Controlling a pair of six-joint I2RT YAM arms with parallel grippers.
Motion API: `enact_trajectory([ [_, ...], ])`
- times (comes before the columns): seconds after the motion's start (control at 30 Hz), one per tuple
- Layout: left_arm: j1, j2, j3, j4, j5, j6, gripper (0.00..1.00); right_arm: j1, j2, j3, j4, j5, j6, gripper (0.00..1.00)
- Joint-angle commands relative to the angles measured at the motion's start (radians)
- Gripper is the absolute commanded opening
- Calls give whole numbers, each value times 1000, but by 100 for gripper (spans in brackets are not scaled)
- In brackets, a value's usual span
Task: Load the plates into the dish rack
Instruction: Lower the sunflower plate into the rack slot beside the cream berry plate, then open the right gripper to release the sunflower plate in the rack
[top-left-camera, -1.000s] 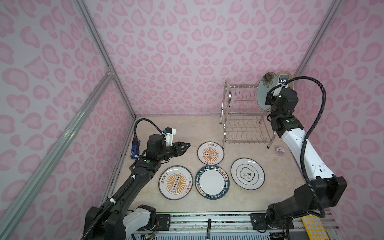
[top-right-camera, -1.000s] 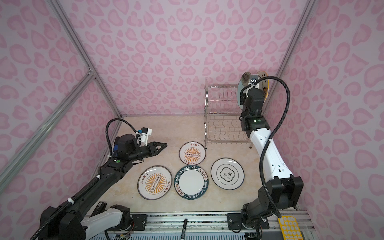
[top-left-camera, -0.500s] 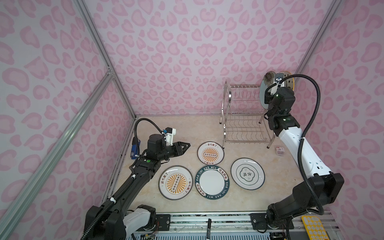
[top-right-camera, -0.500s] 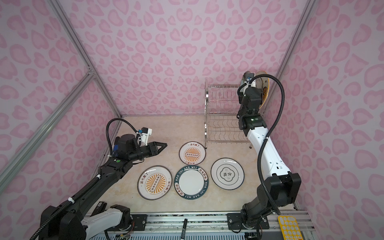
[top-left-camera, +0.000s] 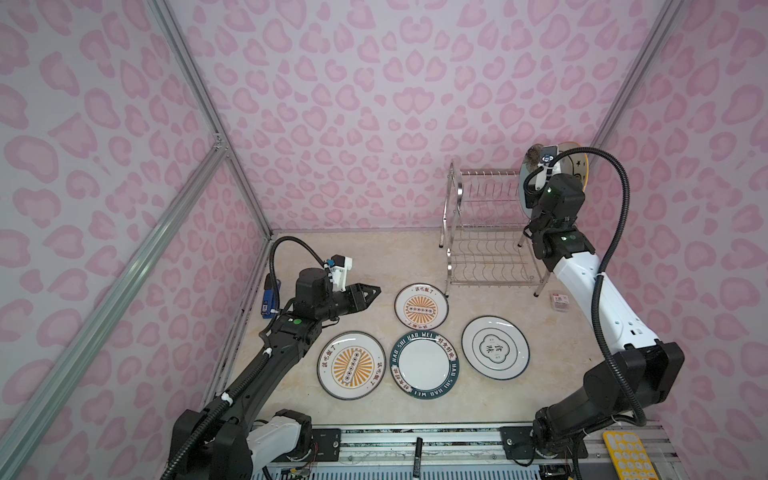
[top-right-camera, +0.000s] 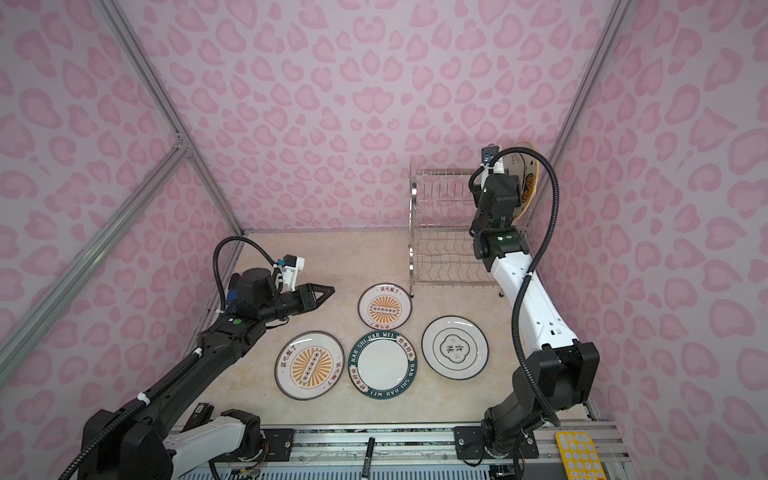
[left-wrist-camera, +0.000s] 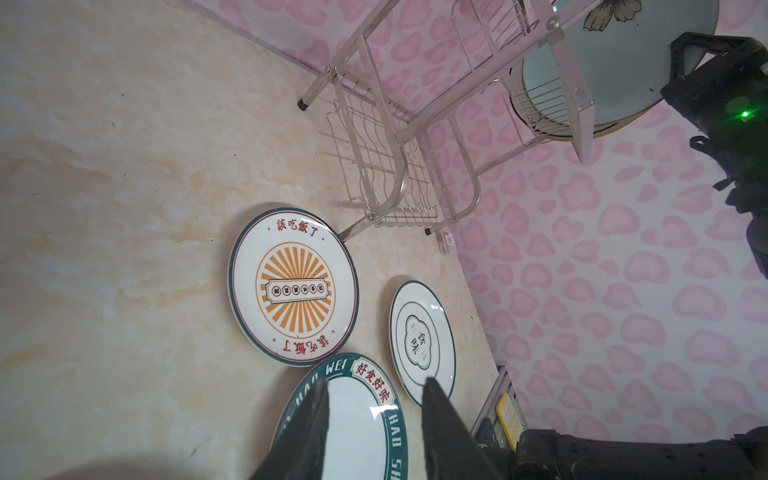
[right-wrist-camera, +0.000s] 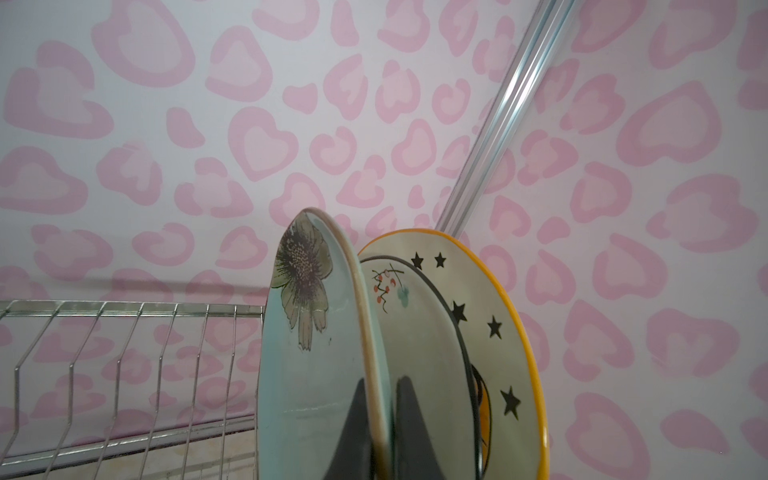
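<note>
The right pincer (right-wrist-camera: 382, 384) is pinching the rim of the blue plate (right-wrist-camera: 307, 374), with one finger on each side. That plate stands on its edge in the top part of the rack (top-left-camera: 486, 259), at the rack's right end. Just to its right stand the cream plate (right-wrist-camera: 419, 345) and then the star plate (right-wrist-camera: 490, 345), also on edge. The rack sits far right on the surface (top-left-camera: 374, 257).

The left pincer (top-left-camera: 374, 291) hangs in the air on the left. It is spread partway, with nothing in it, and points toward the far sunburst plate (top-left-camera: 421, 309). Nearer, the near sunburst plate (top-left-camera: 352, 365), the teal plate (top-left-camera: 424, 365) and the white plate (top-left-camera: 495, 347) lie flat, close together in a row.
</note>
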Motion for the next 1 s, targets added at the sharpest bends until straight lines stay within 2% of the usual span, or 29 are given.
enact_trajectory([
  [0.0, 1, -2, 11, 13, -4, 13, 40, 2, 7, 10, 139, 12, -33, 0],
  [0.97, 1, 19, 28, 8, -4, 19, 40, 15, 39, -7, 148, 31, -105, 0],
])
